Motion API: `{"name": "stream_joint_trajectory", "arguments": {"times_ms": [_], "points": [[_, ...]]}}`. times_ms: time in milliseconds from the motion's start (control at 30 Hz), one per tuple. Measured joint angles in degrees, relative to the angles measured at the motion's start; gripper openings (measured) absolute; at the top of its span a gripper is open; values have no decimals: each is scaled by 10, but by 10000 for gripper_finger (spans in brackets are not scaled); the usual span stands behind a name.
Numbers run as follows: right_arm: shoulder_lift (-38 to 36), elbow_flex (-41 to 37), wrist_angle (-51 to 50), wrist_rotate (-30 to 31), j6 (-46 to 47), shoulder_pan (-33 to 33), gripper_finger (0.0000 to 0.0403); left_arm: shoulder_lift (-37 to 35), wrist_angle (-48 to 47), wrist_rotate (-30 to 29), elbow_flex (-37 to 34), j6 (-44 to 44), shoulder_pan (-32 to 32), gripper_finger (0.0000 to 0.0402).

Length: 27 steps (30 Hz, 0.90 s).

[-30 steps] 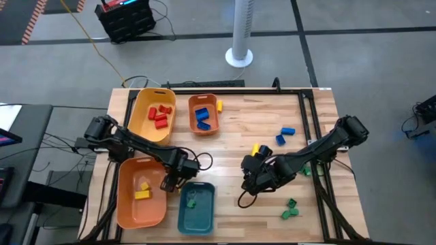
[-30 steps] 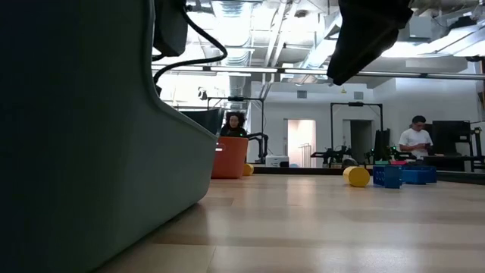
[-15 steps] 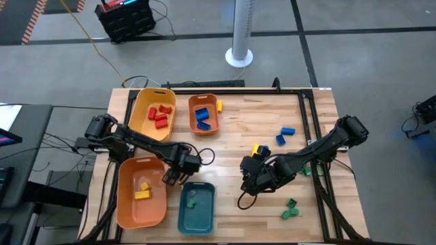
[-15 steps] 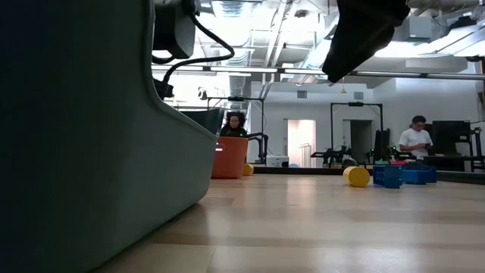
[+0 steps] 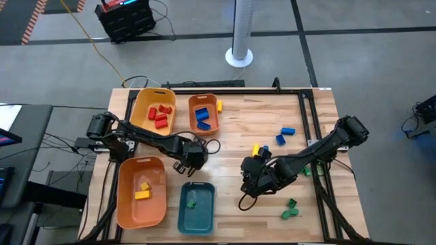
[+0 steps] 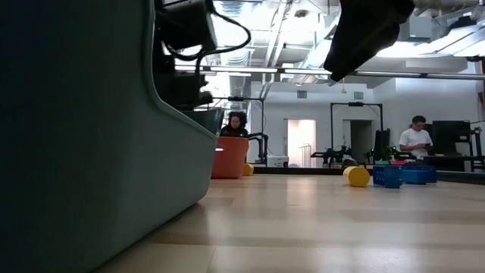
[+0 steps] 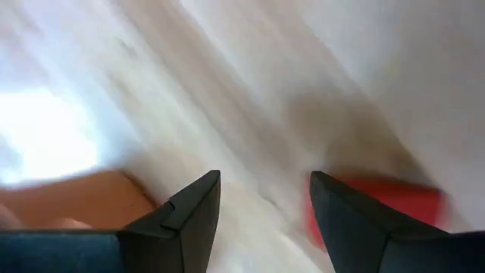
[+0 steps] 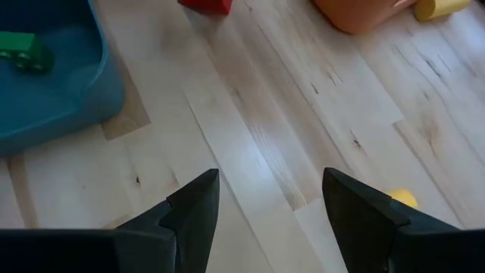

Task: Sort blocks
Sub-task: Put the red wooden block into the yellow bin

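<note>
Left gripper [image 5: 189, 161]: near the table's middle, at 12 o'clock from the teal tray; fingers [image 7: 189, 220] parted with nothing between them, a red block [image 7: 379, 205] blurred just ahead of them.
Right gripper [image 5: 251, 178]: at 3 o'clock from the teal tray, over bare wood; fingers [image 8: 193, 212] spread apart and empty.
Teal tray [image 5: 196, 207]: at the table's 6 o'clock edge, holding a green block [image 5: 191, 201].
Large orange tray [image 5: 141, 191]: at 9 o'clock from the teal tray, with yellow blocks [image 5: 142, 191] inside.
Yellow tray [image 5: 153, 113]: toward 11 o'clock on the table, with red blocks [image 5: 159, 114] inside.
Small orange tray [image 5: 204, 114]: just at 3 o'clock of the yellow tray, with blue blocks [image 5: 201, 117] inside; one yellow block [image 5: 220, 105] lies beside its rim.
Loose blocks: two blue ones [image 5: 284, 134] toward 2 o'clock on the table; a yellow one [image 5: 259, 150] at 12 o'clock from the right gripper; green ones [image 5: 290, 209] toward 5 o'clock.
Room beyond: two people [image 6: 415, 139] far behind the table in the low view.
</note>
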Motion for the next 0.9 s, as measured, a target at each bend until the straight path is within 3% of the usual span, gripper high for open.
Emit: {"name": "stream_joint_trajectory", "arguments": {"times_ms": [167, 267, 333, 600, 733, 900], "points": [[0, 0, -20, 10, 13, 14, 244, -8, 98, -82, 2, 47, -8, 199], [0, 0, -40, 11, 34, 22, 244, -21, 65, -120, 31, -6, -24, 199], [0, 0, -48, 14, 45, 27, 244, -26, 11, -89, 59, -91, -26, 199], [0, 0, -36, 31, 43, 34, 244, -25, -165, 161, 117, -429, 43, 199], [0, 0, -19, 41, 27, 35, 244, -19, -181, 203, 102, -494, 60, 201], [3, 0, -11, 45, 12, 44, 244, -19, -177, 206, 66, -533, 58, 224]]}}
